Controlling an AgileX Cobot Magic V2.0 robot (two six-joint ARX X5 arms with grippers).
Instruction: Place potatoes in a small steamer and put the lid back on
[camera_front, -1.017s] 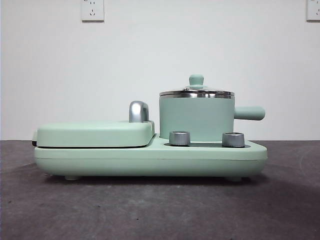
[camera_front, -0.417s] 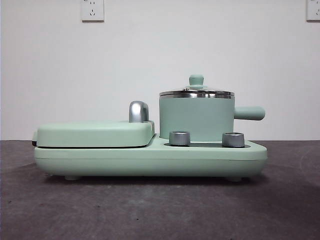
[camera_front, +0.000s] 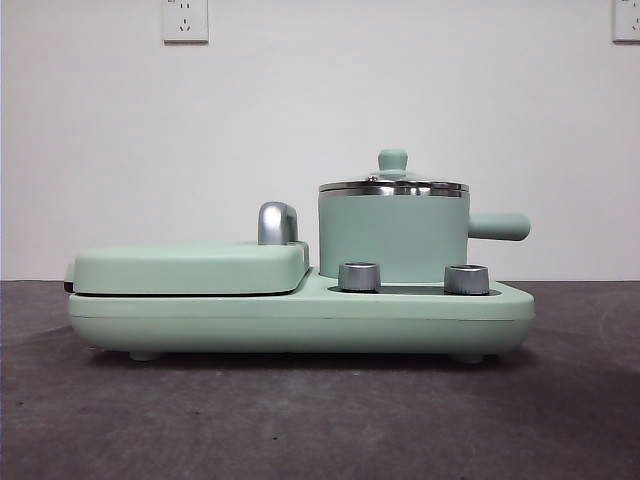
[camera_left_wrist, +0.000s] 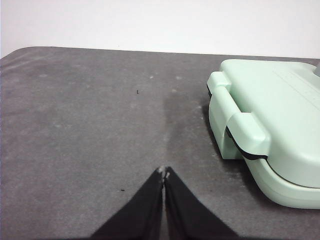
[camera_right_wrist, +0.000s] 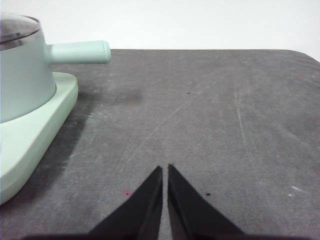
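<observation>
The small steamer (camera_front: 392, 238) is a mint-green pot with a steel rim and a stubby side handle (camera_front: 498, 226). It stands on the right half of a mint-green base. The lid (camera_front: 393, 181), glass with a steel rim and a mint knob, rests on the pot. No potato shows in any view. My left gripper (camera_left_wrist: 163, 172) is shut over bare table, beside the hinged end of the flat griddle cover (camera_left_wrist: 280, 120). My right gripper (camera_right_wrist: 165, 169) is also shut, holding nothing, over the table to the side of the steamer (camera_right_wrist: 22, 75) and its handle.
The flat mint griddle cover (camera_front: 190, 268) with a chrome handle (camera_front: 277, 223) takes up the left half of the base. Two steel knobs (camera_front: 359, 276) sit on the base's front. The dark grey table (camera_front: 320, 420) ends at a white wall.
</observation>
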